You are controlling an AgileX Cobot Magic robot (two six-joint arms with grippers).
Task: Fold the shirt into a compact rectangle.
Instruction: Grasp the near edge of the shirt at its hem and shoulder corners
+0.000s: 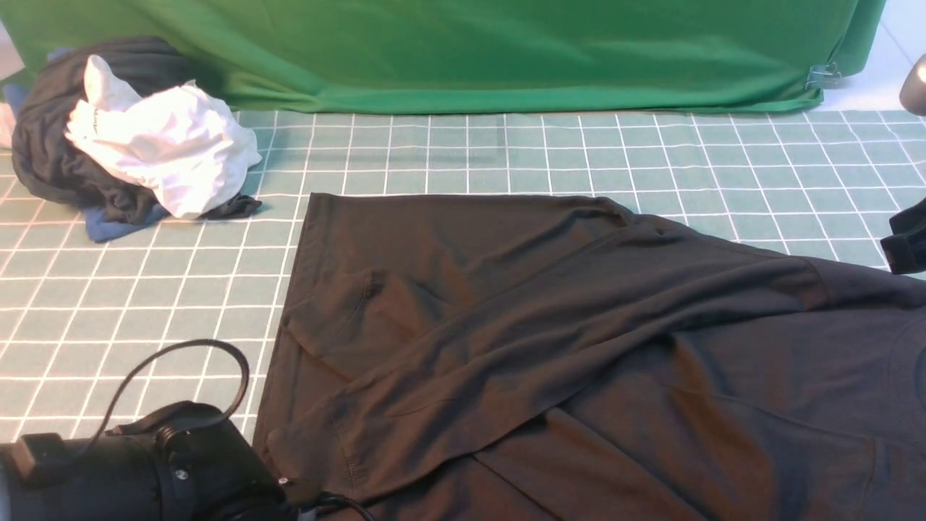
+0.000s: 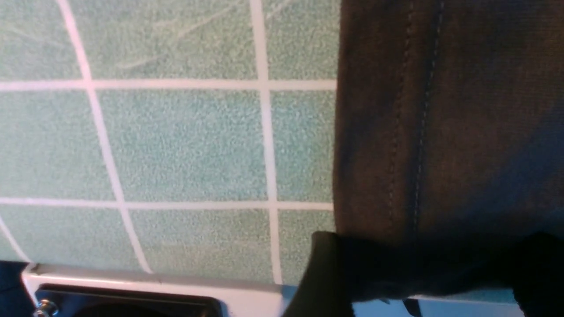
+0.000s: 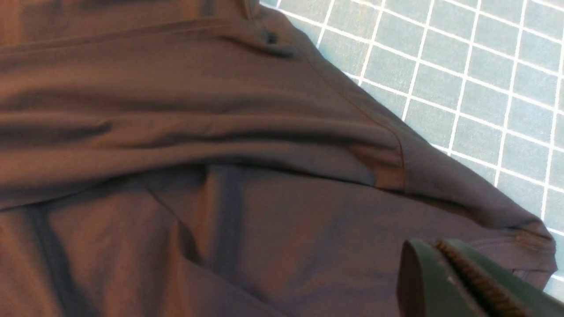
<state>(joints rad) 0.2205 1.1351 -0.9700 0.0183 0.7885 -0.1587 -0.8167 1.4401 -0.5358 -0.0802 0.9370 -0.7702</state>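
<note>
- One large black long-sleeved cotton shirt (image 1: 579, 325) is laid out flat on the teal worktop with white grid lines (image 1: 145, 289). It fills the middle and right of the front view and is cut off by the picture's near and right edges.
- One sleeve (image 1: 542, 340) can be counted. It's folded diagonally across the body, with its end toward the near left corner.
- The hem is seen as a fairly straight edge down the shirt's left side, and its double row of stitching shows in the left wrist view.
- Two end effectors are counted:
  - The left end effector (image 2: 434, 264) is right at that hem with its fingers (image 2: 326, 273) spread wide. Nothing is clamped.
  - The right end effector (image 3: 434, 251) is squeezed closed on nothing, over the shirt near its right-hand edge. No cloth is touched.
- One heap of dark and blue clothes (image 1: 58, 159) is dumped at the far left, with one crumpled white garment (image 1: 166, 145) on top. It's well apart from the shirt.
- Bare grid is left beside the hem on the left. There's also a strip between the shirt's far edge and the one green cloth backdrop (image 1: 470, 51).
</note>
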